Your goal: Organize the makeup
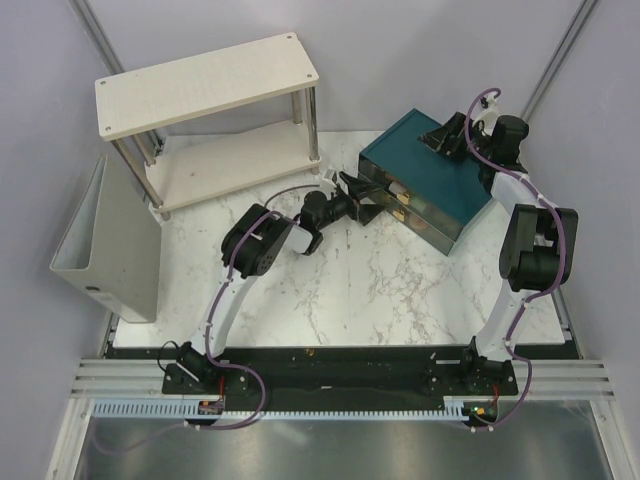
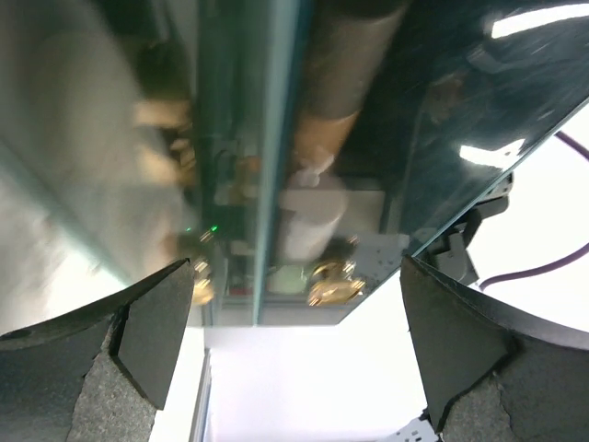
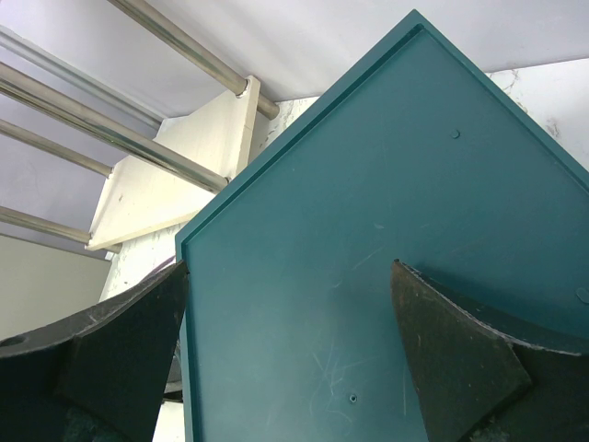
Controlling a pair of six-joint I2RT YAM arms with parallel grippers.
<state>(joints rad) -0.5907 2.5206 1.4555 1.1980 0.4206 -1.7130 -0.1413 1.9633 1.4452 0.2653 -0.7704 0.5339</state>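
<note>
Both my claws are on the big teal box with drawers (image 1: 440, 180), which sits toward the far right corner of the white marble-look table (image 1: 350, 290). My left claw (image 1: 362, 195) is right up against the drawer side of the box, jaws spread wide and holding nothing; on its wrist cam the grey foam pads (image 2: 152, 331) frame the drawer front and its small gold knobs (image 2: 333, 284). Inside the box, kinda blurry, I can make out the peach tube with a dark cap (image 2: 324, 138) lying lengthwise, and a small mint-green piece (image 2: 287, 276) near the knobs, I think. My right claw (image 1: 447, 135) is at the far edge of the box top, jaws also wide apart and empty; can't tell if it's touching the lid. The white two-tier shelf with metal posts (image 1: 205, 80) is at the far left corner, and the grey plastic bin (image 1: 100, 250) stands along the left edge.
</note>
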